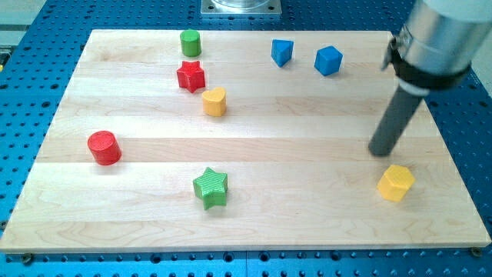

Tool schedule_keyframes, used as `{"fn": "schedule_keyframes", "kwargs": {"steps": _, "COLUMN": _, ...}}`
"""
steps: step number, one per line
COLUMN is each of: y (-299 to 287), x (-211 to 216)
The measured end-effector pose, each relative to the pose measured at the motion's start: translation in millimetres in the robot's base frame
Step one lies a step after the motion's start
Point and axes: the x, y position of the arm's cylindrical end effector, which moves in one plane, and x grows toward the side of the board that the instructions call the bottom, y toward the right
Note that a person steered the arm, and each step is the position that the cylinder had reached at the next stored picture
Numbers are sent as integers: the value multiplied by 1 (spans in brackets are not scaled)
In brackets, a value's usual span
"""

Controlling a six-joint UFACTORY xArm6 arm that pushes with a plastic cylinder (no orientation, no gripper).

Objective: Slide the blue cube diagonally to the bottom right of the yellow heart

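Note:
The blue cube (328, 60) sits near the view's top right of the wooden board (254, 208). The yellow heart (214, 101) lies left of centre, far to the cube's left and a little lower. My tip (380, 151) rests on the board at the view's right, well below and to the right of the blue cube, just above a yellow hexagonal block (396, 182). The tip touches no block.
A blue triangular block (282, 51) lies left of the cube. A red star (191, 76) and a green cylinder (191, 42) sit above the heart. A red cylinder (104, 148) is at the left, a green star (211, 188) at bottom centre.

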Motion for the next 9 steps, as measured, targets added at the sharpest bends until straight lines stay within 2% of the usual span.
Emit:
{"fn": "schedule_keyframes", "kwargs": {"steps": 1, "y": 1, "x": -93}}
{"fn": "schedule_keyframes", "kwargs": {"steps": 2, "y": 1, "x": -163}}
{"fn": "schedule_keyframes", "kwargs": {"steps": 5, "y": -68, "x": -197}}
{"fn": "schedule_keyframes", "kwargs": {"steps": 7, "y": -83, "x": -87}}
{"fn": "schedule_keyframes", "kwargs": {"steps": 8, "y": -117, "x": -83}}
{"fn": "schedule_keyframes", "kwargs": {"steps": 9, "y": -121, "x": -34}}
